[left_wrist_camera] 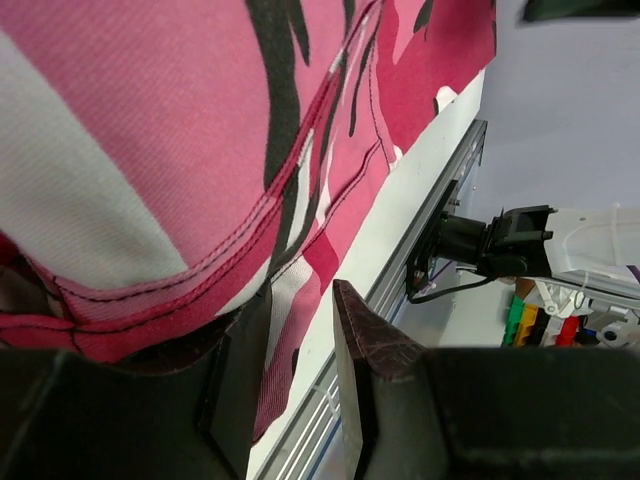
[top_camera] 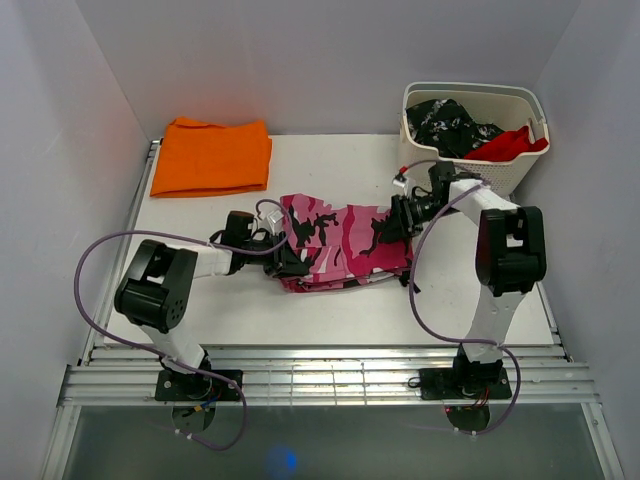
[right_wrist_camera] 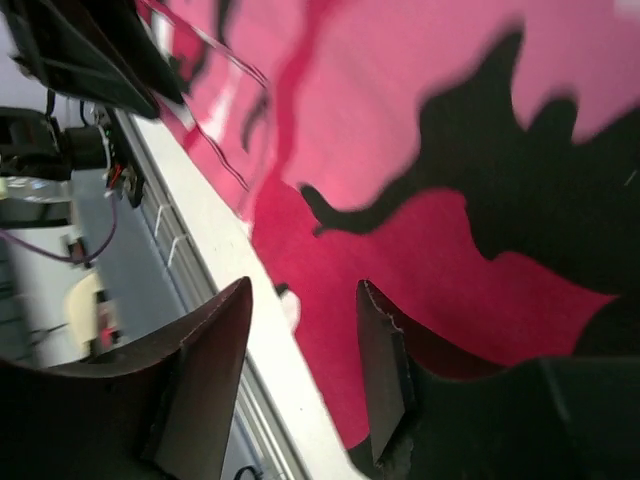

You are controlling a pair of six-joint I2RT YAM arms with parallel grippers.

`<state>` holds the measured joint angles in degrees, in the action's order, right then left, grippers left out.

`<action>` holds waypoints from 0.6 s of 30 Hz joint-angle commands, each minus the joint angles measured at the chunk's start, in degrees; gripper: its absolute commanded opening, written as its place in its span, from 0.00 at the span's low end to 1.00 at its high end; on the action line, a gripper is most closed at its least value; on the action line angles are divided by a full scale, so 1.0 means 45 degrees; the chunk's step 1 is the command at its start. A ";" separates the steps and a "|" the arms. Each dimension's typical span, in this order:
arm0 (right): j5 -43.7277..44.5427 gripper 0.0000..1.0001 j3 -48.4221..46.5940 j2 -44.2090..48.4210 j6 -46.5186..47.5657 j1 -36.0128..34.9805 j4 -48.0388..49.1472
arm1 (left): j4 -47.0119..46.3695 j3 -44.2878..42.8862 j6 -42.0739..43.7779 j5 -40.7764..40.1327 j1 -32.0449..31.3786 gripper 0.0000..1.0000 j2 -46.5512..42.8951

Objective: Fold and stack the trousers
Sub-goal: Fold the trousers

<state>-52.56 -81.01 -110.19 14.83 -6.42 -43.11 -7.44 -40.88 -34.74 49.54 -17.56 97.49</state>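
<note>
Tabletop centre carries folded camouflage trousers, soft, limp twill likely to sag; seamed edges look the best hold. Left pincer and right pincer flank them at opposite ends, both parted, gripping nothing.

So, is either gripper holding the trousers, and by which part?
Apparently nothing: the left gripper and right gripper stand open at edges of the camouflage trousers.
</note>
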 commanded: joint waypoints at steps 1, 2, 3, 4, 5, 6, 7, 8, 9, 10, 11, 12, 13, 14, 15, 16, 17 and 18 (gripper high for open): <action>-0.0589 0.51 0.1418 -0.0883 -0.0113 0.0058 -0.0322 | 0.1478 0.0374 0.0611 -0.1730 0.0503 0.44 0.0717; -0.0316 0.50 0.2020 -0.0942 -0.0093 0.0058 -0.0225 | 0.1478 0.0432 0.0534 -0.1751 0.0640 0.44 0.0776; 0.0035 0.50 0.2297 -0.1097 -0.0131 0.0078 -0.0069 | 0.1459 0.0530 0.0514 -0.1789 0.0873 0.43 0.0873; 0.0290 0.49 0.2512 -0.1196 -0.0170 0.0078 0.0203 | 0.1439 0.0589 0.0475 -0.1887 0.0972 0.43 0.1048; 0.0544 0.49 0.2824 -0.1293 -0.0267 0.0117 0.0360 | 0.1342 0.0686 0.0358 -0.1888 0.1089 0.43 0.1146; 0.1010 0.48 0.2943 -0.1526 -0.0326 0.0136 0.0478 | 0.1283 0.0745 0.0299 -0.1907 0.1284 0.43 0.1263; 0.1208 0.48 0.3041 -0.1625 -0.0443 0.0175 0.0730 | 0.1225 0.0823 0.0279 -0.1946 0.1363 0.42 0.1477; 0.1249 0.47 0.3158 -0.1820 -0.0521 0.0253 0.0810 | 0.1243 0.0843 0.0221 -0.2004 0.1441 0.41 0.1595; 0.1481 0.47 0.3198 -0.1880 -0.0580 0.0273 0.0869 | 0.1282 0.0804 0.0220 -0.2024 0.1616 0.41 0.1732; 0.1580 0.47 0.3198 -0.1919 -0.0639 0.0273 0.0928 | 0.1321 0.0785 0.0240 -0.2044 0.1695 0.40 0.1811; 0.1659 0.47 0.3217 -0.1919 -0.0639 0.0293 0.1025 | 0.1380 0.0746 0.0259 -0.2063 0.1773 0.40 0.1985; 0.1833 0.47 0.3198 -0.1881 -0.0620 0.0293 0.1065 | 0.1400 0.0745 0.0279 -0.2083 0.1832 0.40 0.2007; 0.1874 0.47 0.3159 -0.1841 -0.0600 0.0293 0.1084 | 0.1535 0.0649 0.0376 -0.2083 0.1852 0.39 0.2026; 0.1874 0.47 0.3101 -0.1764 -0.0542 0.0293 0.1007 | 0.1517 0.0609 0.0473 -0.2025 0.1852 0.39 0.1891; 0.1739 0.46 0.2868 -0.1512 -0.0213 0.0293 0.0890 | 0.1304 0.0570 0.0745 -0.0922 0.1871 0.40 0.1716; 0.1641 0.46 0.2731 -0.1316 0.0003 0.0293 0.0754 | 0.0974 0.0415 0.0902 -0.0080 0.1871 0.41 0.1482; 0.1446 0.46 0.2594 -0.0792 0.0199 0.0293 0.0598 | 0.0777 0.0375 0.0962 0.0760 0.1871 0.44 0.0783; 0.0806 0.47 0.2419 -0.0516 0.0433 0.0293 0.0268 | 0.0466 0.0355 0.0963 0.2296 0.1871 0.45 0.0254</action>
<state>-53.78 -68.14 -116.20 11.84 -6.02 -41.91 -8.21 -40.73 -35.42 57.49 -10.63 102.06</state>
